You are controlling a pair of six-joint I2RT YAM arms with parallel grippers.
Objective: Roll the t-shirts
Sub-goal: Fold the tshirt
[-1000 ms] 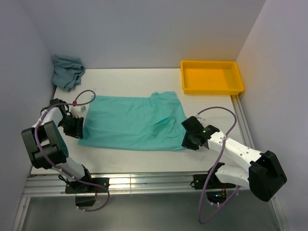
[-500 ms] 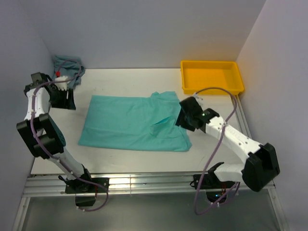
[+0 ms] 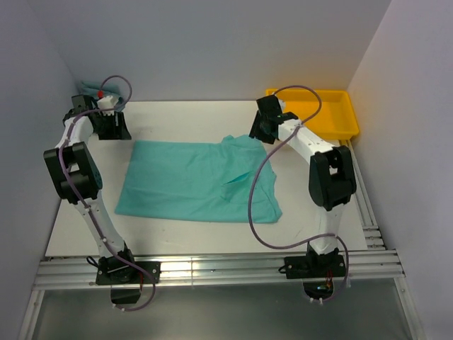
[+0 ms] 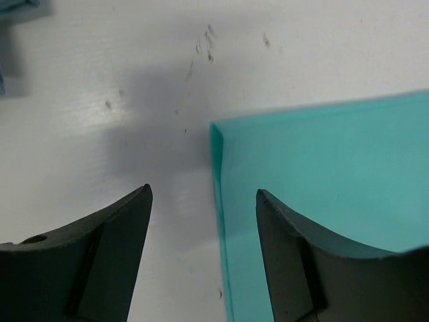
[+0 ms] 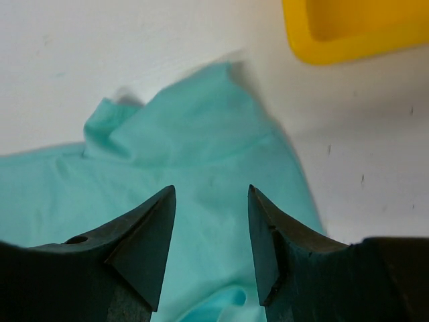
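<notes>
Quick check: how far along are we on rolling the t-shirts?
Done: the mint t-shirt lies spread flat, but no part of it is rolled yet. In hand: both hands are open and hold nothing, the left hand over the shirt's far left corner, the right hand over its far right end. Left: roll this shirt, then the grey-teal t-shirt, which sits crumpled in the far left corner.

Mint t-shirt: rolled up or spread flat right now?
Spread flat, not rolled: the mint t-shirt lies as one wide, low sheet on the table, with no rolled end visible.
</notes>
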